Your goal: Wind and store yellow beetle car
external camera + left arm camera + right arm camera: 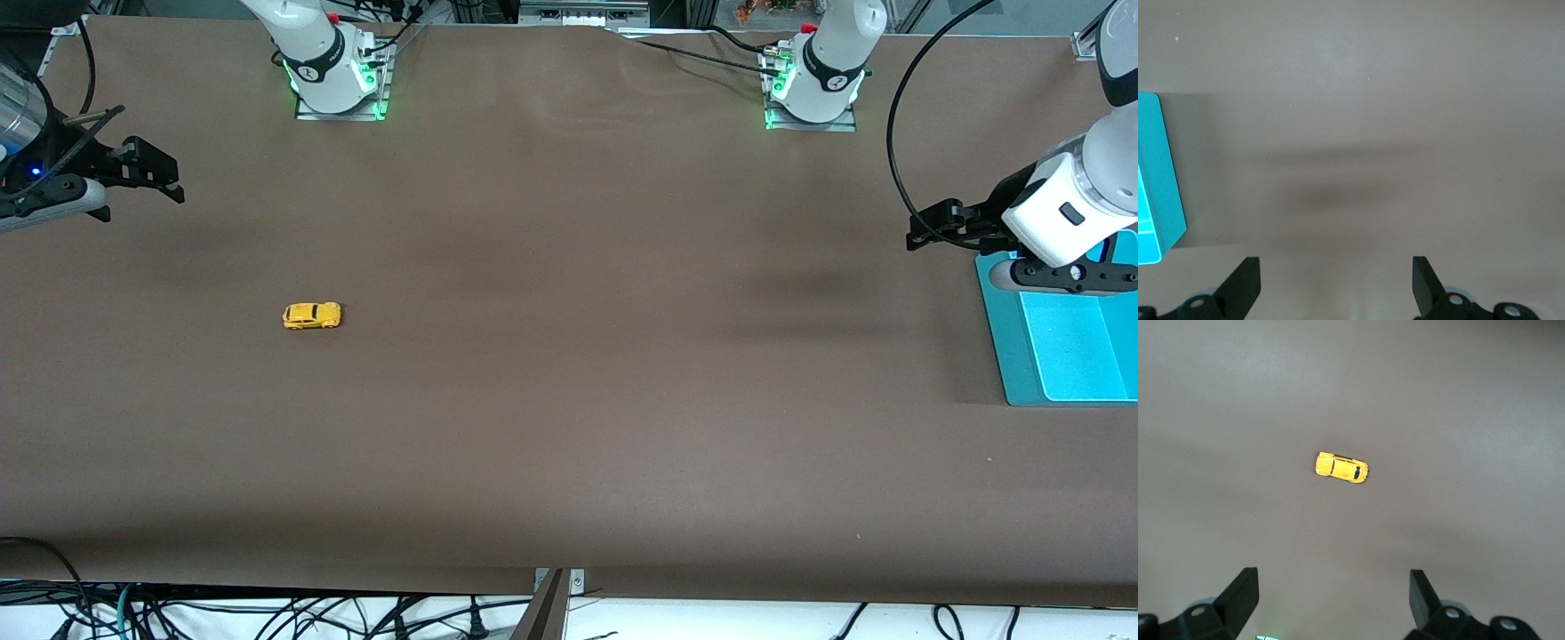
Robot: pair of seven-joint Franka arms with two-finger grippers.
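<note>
Right gripper (pixel 1331 597): fingers (pixel 1241 593) spread wide, nothing between them. It hangs in the air over the right arm's end of the table (pixel 569 427), with the car (pixel 1341 467) in its wrist view but well apart from the tips. Left gripper (pixel 1337 283): fingers (pixel 1245 283) also wide, empty, hovering over the bare table just beside the tray (pixel 1161 193) at the left arm's end.

Car sits on its wheels on the open table, toward the right arm's end, nearer the front camera than the right gripper's spot, far from the tray. Nothing touches it. Task looks unstarted; judged next step is the right arm's reach.

Risks:
- The car is much smaller than the jaws, so an off-centre close could pinch a corner and flick it away.
- It rolls, so a fingertip nudge on descent may push it out of the grasp line.
- Descending too low jams the tips into the table.
- Winding likely means dragging it backward; too little downward press and the wheels slip.
- The long carry to the tray, or a handover, risks a drop from a weak grip on the rounded body.
</note>
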